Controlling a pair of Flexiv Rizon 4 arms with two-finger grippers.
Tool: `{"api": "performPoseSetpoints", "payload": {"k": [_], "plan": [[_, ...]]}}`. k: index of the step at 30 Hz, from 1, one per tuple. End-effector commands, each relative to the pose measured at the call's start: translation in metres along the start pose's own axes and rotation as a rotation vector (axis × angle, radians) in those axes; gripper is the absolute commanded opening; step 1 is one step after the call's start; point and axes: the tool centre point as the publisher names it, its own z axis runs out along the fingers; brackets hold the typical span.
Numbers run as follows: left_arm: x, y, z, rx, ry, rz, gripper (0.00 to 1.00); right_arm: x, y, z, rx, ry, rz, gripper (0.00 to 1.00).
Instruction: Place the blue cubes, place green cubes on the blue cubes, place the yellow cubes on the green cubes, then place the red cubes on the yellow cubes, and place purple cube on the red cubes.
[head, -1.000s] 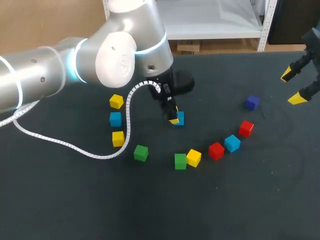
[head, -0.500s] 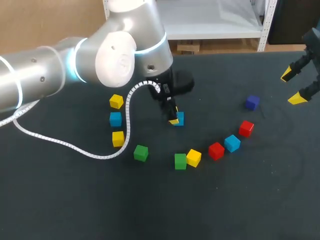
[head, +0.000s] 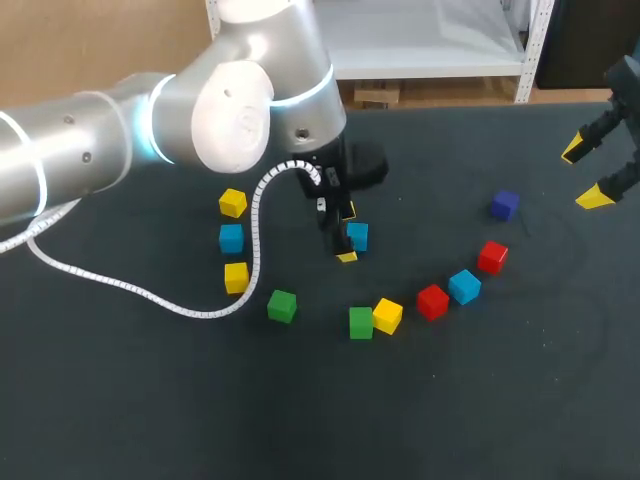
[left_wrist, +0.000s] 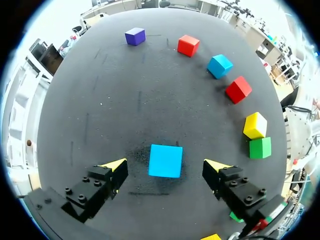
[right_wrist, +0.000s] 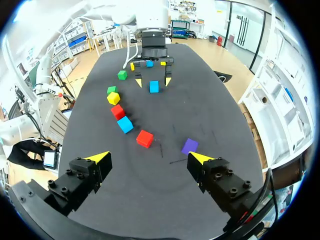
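A blue cube (head: 357, 236) rests on the black table, between the wide-apart fingers of my left gripper (head: 347, 235), which is open; in the left wrist view the cube (left_wrist: 165, 160) stands clear of both yellow tips of that gripper (left_wrist: 165, 165). To its left lie a yellow cube (head: 232, 203), a second blue cube (head: 231, 238) and another yellow cube (head: 236, 277). Ahead curves a row: green (head: 282, 305), green (head: 361, 322), yellow (head: 387, 316), red (head: 432, 301), blue (head: 464, 286), red (head: 492, 256), purple (head: 504, 205). My right gripper (head: 585, 174) hangs open and empty at the far right.
My left arm (head: 150, 130) and its white cable (head: 250, 260) cover the table's back left, with the cable looping close by the left column of cubes. Bare black table (head: 450, 400) spreads in front of the cube row.
My left gripper has opened wide and let go of the blue cube, which stays where it was on the table. The right arm has not moved.
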Motion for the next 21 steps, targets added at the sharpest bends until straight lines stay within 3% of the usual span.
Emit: {"api": "performPoseSetpoints", "payload": {"k": [1,2,4,6,11,21], "plan": [[-0.0029,0.0044,0.0009,0.004,0.000,0.009,0.80,0.0001,0.0002,0.0003,0.001,-0.001,0.000,1.00],[-0.0037,0.0046,0.0007,0.003,0.000,0.010,0.45,0.0001,0.0002,0.0003,0.001,-0.001,0.000,1.00],[-0.0049,0.0050,0.0006,0.001,-0.002,0.012,0.36,0.0001,0.0002,0.0003,0.001,-0.001,0.000,1.00],[-0.0052,0.0051,0.0007,0.000,-0.004,0.014,0.34,0.0001,0.0002,0.0003,0.001,-0.001,0.000,1.00],[-0.0031,0.0044,0.0013,0.000,-0.003,0.012,0.15,0.0001,0.0002,0.0003,0.001,-0.001,0.000,1.00],[0.0018,0.0033,-0.0002,-0.002,0.000,-0.001,0.18,0.0001,0.0002,0.0003,0.001,-0.001,0.000,1.00]]}}
